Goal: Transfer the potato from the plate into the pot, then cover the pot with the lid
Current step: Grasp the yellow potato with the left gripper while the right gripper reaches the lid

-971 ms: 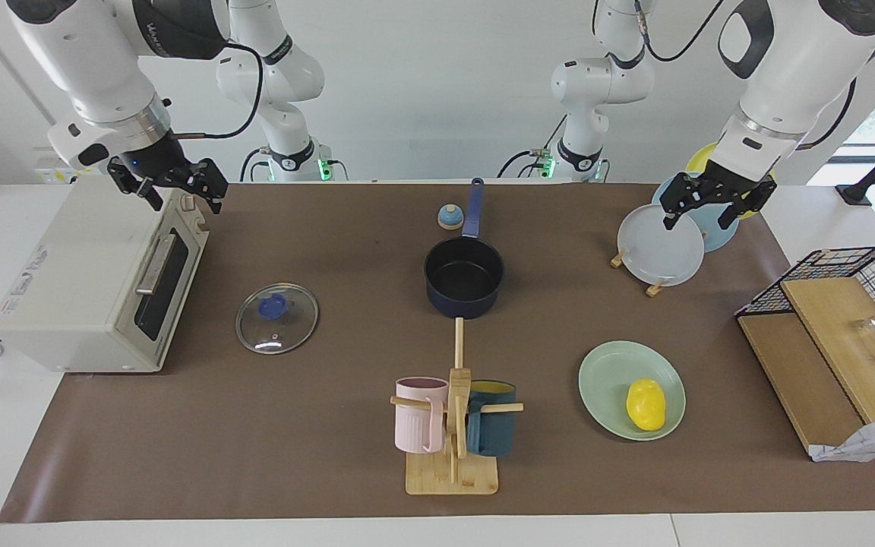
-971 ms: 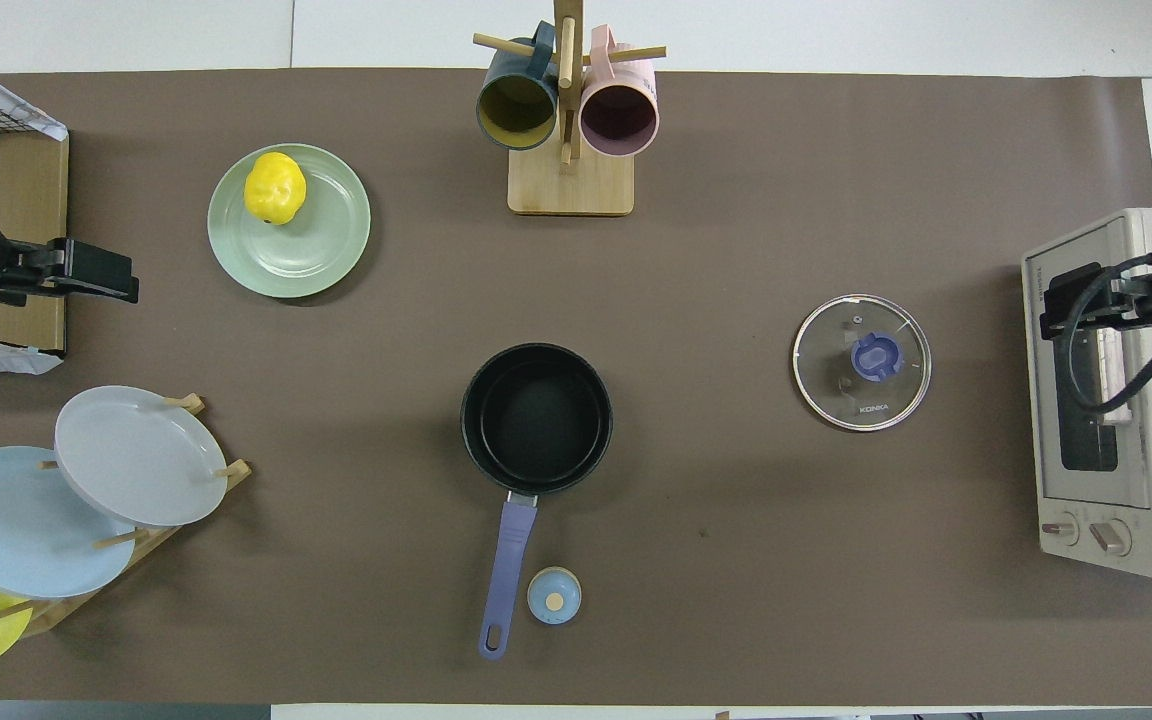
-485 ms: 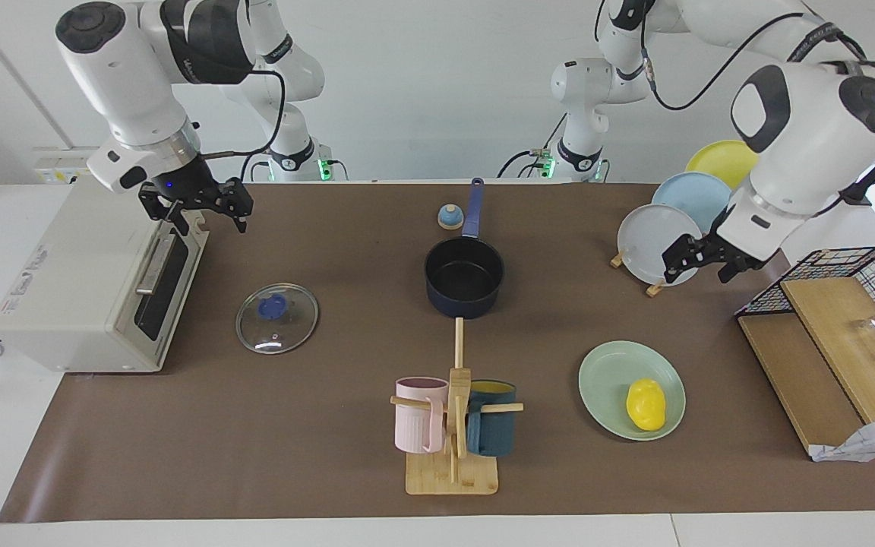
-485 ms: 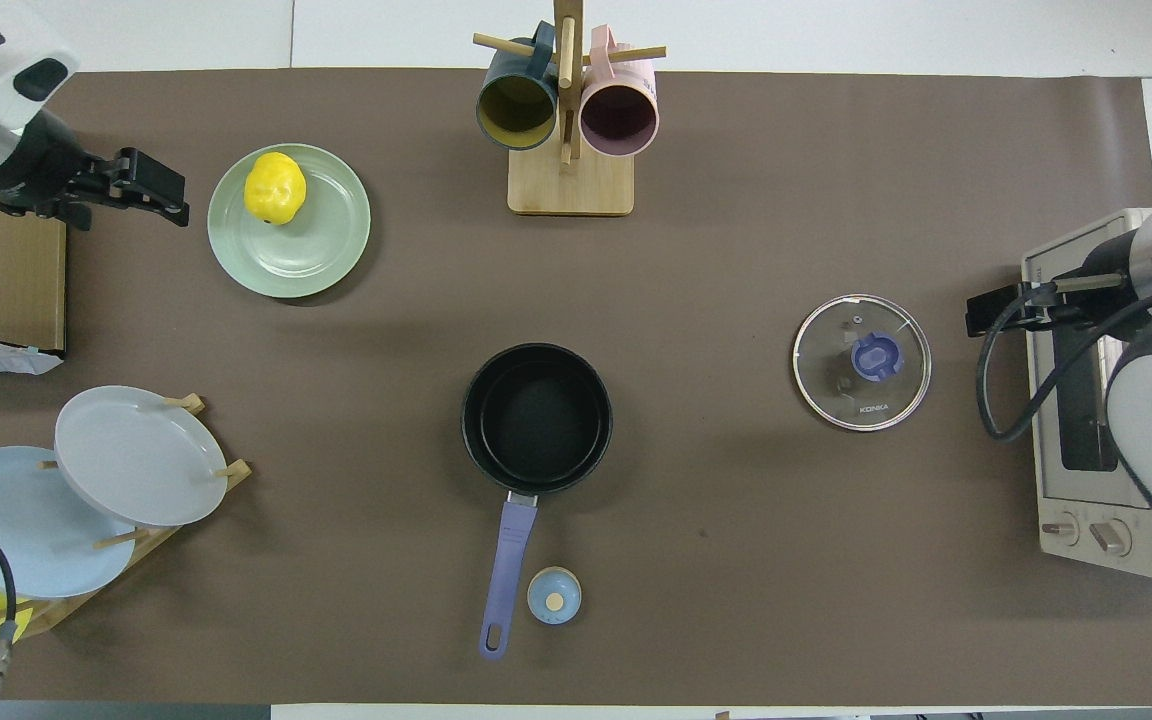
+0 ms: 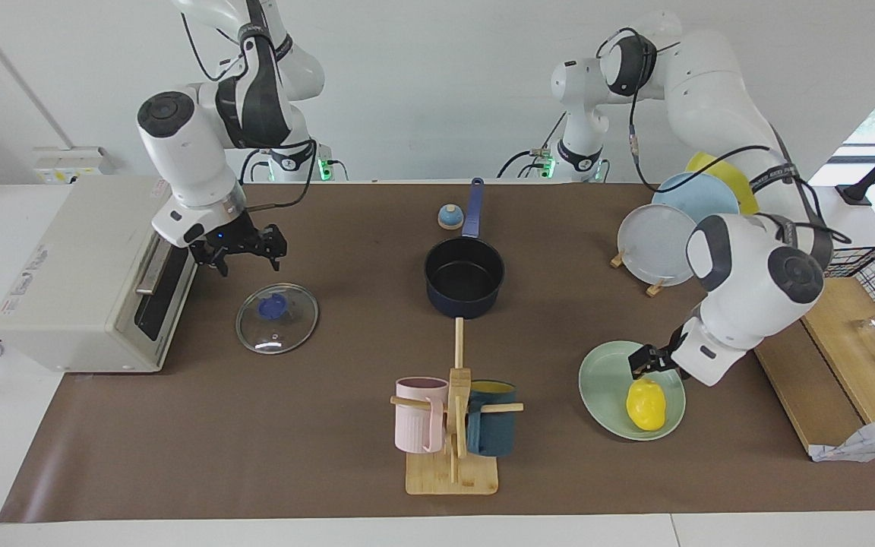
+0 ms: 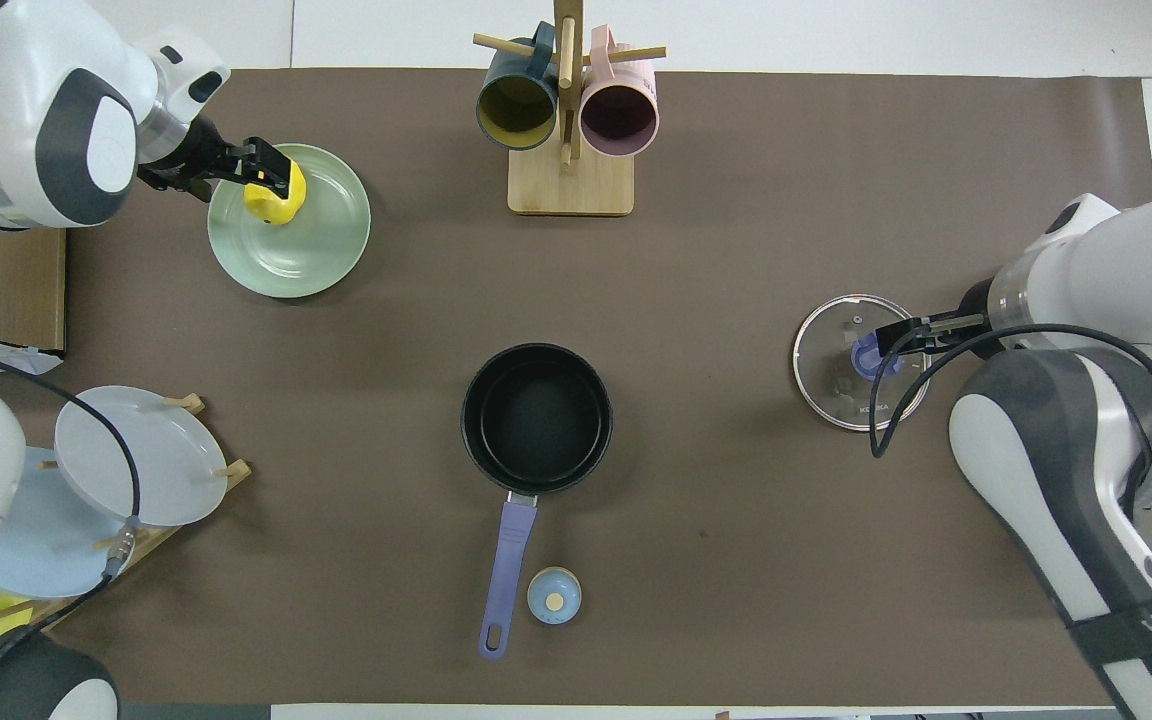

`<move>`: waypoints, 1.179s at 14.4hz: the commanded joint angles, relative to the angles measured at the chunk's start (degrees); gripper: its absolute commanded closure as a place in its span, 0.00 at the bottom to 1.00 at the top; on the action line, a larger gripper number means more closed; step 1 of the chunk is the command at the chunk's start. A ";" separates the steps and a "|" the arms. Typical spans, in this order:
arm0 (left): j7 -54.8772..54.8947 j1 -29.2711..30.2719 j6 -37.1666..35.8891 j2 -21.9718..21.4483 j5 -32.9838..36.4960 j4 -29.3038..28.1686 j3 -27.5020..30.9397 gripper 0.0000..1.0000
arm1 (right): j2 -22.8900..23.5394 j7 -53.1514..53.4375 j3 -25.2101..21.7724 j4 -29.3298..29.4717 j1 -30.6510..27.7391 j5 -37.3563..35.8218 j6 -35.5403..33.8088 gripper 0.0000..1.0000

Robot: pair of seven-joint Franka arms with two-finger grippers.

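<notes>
The yellow potato (image 5: 646, 404) (image 6: 274, 202) lies on the mint-green plate (image 5: 603, 380) (image 6: 321, 250), on the side farther from the robots. My left gripper (image 5: 646, 363) (image 6: 266, 170) is open and hangs just above the potato; I cannot tell whether it touches it. The navy pot (image 5: 464, 277) (image 6: 536, 418) stands empty mid-table, its handle pointing toward the robots. The glass lid (image 5: 276, 317) (image 6: 841, 385) lies flat toward the right arm's end. My right gripper (image 5: 244, 254) (image 6: 898, 335) is open, in the air over the lid's blue knob.
A mug tree (image 5: 453, 425) with two mugs stands farther from the robots than the pot. A small bell (image 5: 449, 217) sits beside the pot handle. A toaster oven (image 5: 88, 273) stands beside the lid. A rack of upright plates (image 5: 658, 243) and a wooden board (image 5: 794, 376) flank the green plate.
Both arms have swung in and down. The left gripper moved from higher up to just over the potato. The right gripper moved from over the toaster oven to over the lid.
</notes>
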 commanded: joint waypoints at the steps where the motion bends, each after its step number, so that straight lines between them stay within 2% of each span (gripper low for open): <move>1: -0.08 -1.03 0.63 1.59 -0.03 3.27 0.78 0.00 | 1.84 -4.70 -0.13 -4.89 -0.76 1.14 8.43 0.00; 3: 0.01 -1.03 1.16 1.59 1.64 2.83 1.22 0.00 | 2.29 -4.72 -0.22 -7.36 -0.76 1.14 12.93 0.00; 7: -0.08 -2.34 5.19 1.77 4.00 -0.33 1.31 0.00 | 5.10 -3.84 -0.22 -7.89 -0.50 1.14 15.84 0.00; 9: -0.69 -3.23 8.52 4.13 4.90 -0.25 1.40 0.00 | 6.59 -2.87 -0.22 -7.89 -0.24 1.14 17.16 0.00; 14: -0.43 -2.44 6.53 4.23 6.30 0.01 1.66 0.00 | 7.21 -2.69 -0.22 -7.89 -0.50 1.23 17.34 0.00; 17: -0.43 -2.53 6.17 4.14 6.22 -0.07 1.58 0.00 | 7.12 0.90 -0.22 -7.89 -0.33 1.93 16.56 0.00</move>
